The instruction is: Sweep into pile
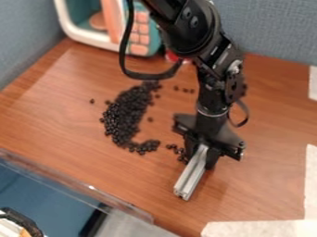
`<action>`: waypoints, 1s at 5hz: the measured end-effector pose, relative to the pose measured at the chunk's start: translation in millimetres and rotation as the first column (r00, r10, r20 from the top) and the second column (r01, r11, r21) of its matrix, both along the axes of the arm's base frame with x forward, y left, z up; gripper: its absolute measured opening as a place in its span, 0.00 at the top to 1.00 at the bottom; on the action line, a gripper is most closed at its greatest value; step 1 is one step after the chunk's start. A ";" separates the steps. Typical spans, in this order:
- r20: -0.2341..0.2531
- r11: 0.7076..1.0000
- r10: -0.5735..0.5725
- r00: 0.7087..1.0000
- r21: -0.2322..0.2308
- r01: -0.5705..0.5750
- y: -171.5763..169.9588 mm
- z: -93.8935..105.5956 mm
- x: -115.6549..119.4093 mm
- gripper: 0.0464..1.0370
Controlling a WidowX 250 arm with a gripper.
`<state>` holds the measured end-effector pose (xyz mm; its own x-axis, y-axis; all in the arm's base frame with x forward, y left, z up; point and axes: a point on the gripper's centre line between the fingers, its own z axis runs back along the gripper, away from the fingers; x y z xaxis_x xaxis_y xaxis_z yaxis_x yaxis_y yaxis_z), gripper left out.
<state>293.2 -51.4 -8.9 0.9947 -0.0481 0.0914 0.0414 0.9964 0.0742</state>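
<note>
Hand (200, 155) clamps the metal bar (191, 176) near stray beads (171, 146), I'd judge for sweeping them toward the pile (125, 113).

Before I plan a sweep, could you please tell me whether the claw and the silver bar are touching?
Touching: the camera view shows the claw gripping the silver bar at its upper end, between its fingers.

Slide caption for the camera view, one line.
Gripper holding a metal bar beside an uneven pile of black beads on a wooden tabletop.
</note>
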 end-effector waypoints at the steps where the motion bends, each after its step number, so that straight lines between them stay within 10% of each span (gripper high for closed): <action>1: 0.012 1.000 -0.006 1.000 0.022 0.006 13.6 0.7 4.4 0.67; 5: 0.022 0.993 0.024 0.999 0.115 -0.027 74.6 3.5 17.1 0.67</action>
